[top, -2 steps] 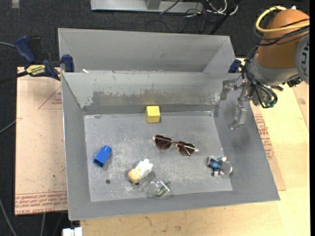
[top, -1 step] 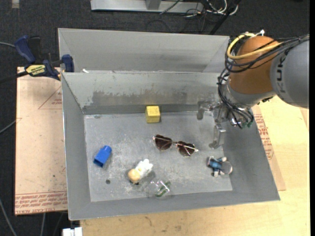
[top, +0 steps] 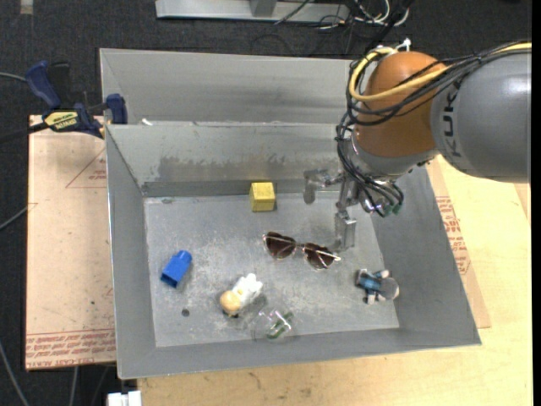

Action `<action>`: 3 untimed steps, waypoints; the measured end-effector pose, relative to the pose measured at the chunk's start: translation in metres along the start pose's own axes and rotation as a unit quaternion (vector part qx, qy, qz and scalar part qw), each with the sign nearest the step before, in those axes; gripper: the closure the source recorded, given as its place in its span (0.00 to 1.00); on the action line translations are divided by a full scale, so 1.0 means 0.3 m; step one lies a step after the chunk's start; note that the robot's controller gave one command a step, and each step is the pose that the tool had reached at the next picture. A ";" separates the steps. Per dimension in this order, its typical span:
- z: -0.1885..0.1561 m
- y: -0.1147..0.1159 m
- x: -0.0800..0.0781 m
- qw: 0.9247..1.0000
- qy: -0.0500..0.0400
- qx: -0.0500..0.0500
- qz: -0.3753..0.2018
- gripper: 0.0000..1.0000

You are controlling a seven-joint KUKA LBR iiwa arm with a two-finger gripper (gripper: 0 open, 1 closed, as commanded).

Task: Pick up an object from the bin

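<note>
Sunglasses point(top: 300, 249) lie mid-bin, brown lenses up, nearest thing to pincer point(top: 342, 227), which hangs just above their right end. We cannot tell how wide pincer stands; we see nothing in it.

We judge best grasp across thin bridge or one lens rim, descent straight down.

We count one each:
- sunglasses
- yellow block point(top: 263, 195)
- blue piece point(top: 176, 268)
- white-yellow toy point(top: 240, 294)
- clear-green scrap point(top: 275, 323)
- blue-grey figure point(top: 374, 285)
</note>
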State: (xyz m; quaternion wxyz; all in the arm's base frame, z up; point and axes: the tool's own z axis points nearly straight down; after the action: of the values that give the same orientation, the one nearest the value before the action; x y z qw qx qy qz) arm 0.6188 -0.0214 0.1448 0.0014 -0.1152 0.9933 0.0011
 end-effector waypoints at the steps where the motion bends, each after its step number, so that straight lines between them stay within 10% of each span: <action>1: 0.111 0.023 0.031 1.000 0.000 0.001 0.011 0.00; 2: 0.219 0.073 0.045 0.992 0.000 0.001 0.125 0.00; 3: 0.247 0.016 0.083 0.994 0.000 0.001 0.111 1.00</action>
State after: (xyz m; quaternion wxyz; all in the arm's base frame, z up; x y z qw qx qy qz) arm 0.5936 -0.0223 0.0705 0.0012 -0.0039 1.0000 0.0002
